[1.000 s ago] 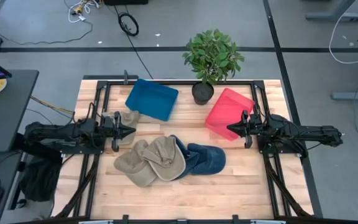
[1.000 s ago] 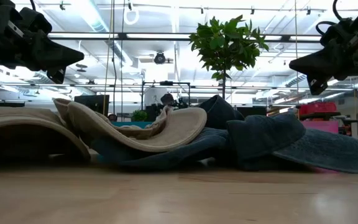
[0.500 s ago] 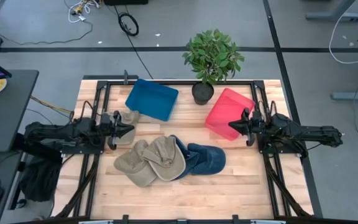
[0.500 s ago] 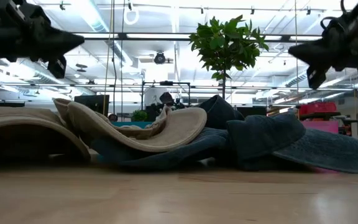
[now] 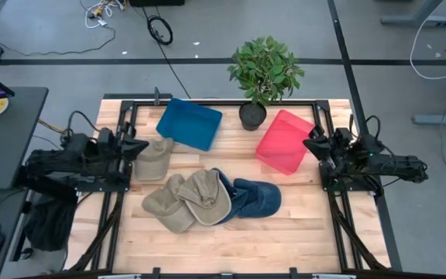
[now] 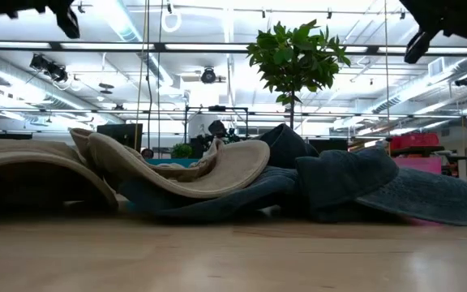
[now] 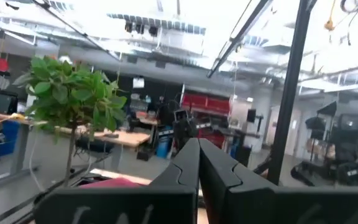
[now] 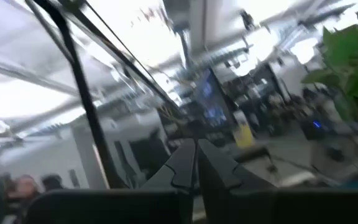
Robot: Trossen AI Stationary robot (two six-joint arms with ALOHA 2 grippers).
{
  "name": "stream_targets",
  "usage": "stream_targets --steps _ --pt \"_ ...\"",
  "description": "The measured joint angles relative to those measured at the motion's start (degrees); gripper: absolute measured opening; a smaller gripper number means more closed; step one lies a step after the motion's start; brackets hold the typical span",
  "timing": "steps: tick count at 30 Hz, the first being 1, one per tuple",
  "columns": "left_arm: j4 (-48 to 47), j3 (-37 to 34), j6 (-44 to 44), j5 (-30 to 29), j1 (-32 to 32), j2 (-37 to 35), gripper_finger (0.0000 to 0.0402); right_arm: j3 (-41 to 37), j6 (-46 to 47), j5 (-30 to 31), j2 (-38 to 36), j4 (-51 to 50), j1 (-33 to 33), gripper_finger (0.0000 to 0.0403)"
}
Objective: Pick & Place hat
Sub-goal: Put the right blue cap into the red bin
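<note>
Hats of soft fabric lie in the middle of the light wooden table (image 5: 207, 240), in the centre and lower centre of the high view. They are in a loose heap, probably so that each can be picked out one by one.

Going from left to right, the left gripper (image 5: 139, 145) is at the left of the frame, over the table's left edge, with its two dark fingers pressed together and nothing between them. Just beside its tip lies one khaki cloth cap (image 5: 152, 160), apart from the heap. Above it is the blue plastic bin (image 5: 189, 123), tilted, likely a place to drop hats.

In the heap a flat khaki cap (image 5: 167, 204) is lowest and farthest left. A beige baseball cap (image 5: 208, 196) with a curved bill overlaps it. A dark blue denim hat (image 5: 255, 198) lies partly under the beige one. All look limp and creased.

A green potted plant (image 5: 264, 74) stands at the upper centre. Right of it is the red plastic bin (image 5: 285, 141). The right gripper (image 5: 313, 145) is at the bin's right side, closed and empty. Both arms seem to wait clear of the hats.
</note>
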Motion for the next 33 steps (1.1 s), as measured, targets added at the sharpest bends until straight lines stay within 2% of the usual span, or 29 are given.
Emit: stream_targets --steps 4,7,13,16,19,23,27,31,33 --pt "-9.43 5.97 0.87 0.02 -0.07 4.3 0.0007 5.45 -0.5 0.46 4.5 -7.14 0.0 0.0025" --pt "-12.92 7.4 0.96 0.02 -0.07 7.24 0.0007 7.47 -0.46 0.34 8.95 -8.78 0.19 0.0025" --pt "-13.05 7.41 2.88 0.02 -0.07 11.2 0.0007 8.82 -0.45 -3.43 16.26 -9.12 2.99 0.0025" --pt "-13.06 7.41 1.96 0.02 -0.07 12.49 0.0007 8.82 5.91 -3.54 19.43 -9.5 5.89 0.0025" --pt "-13.16 7.43 -0.25 0.04 -0.07 13.6 0.0007 8.85 7.5 -3.2 24.46 -9.25 10.69 0.0025" --pt "-13.0 7.43 -1.2 0.06 -0.07 14.43 0.0007 8.85 5.3 1.19 30.91 -6.73 17.32 0.0025" --pt "-12.99 7.45 -0.85 0.07 -0.08 14.36 0.0007 8.85 -2.98 5.89 33.86 -4.3 20.98 0.0025" --pt "-14.12 7.54 8.92 2.76 -1.02 15.3 0.0007 8.85 -8.63 15.28 34.21 -2.91 21.26 0.0025" --pt "-14.39 7.53 11.95 3.01 -1.66 17.31 0.0007 8.85 -10.27 17.19 34.75 -0.8 20.08 0.0025"
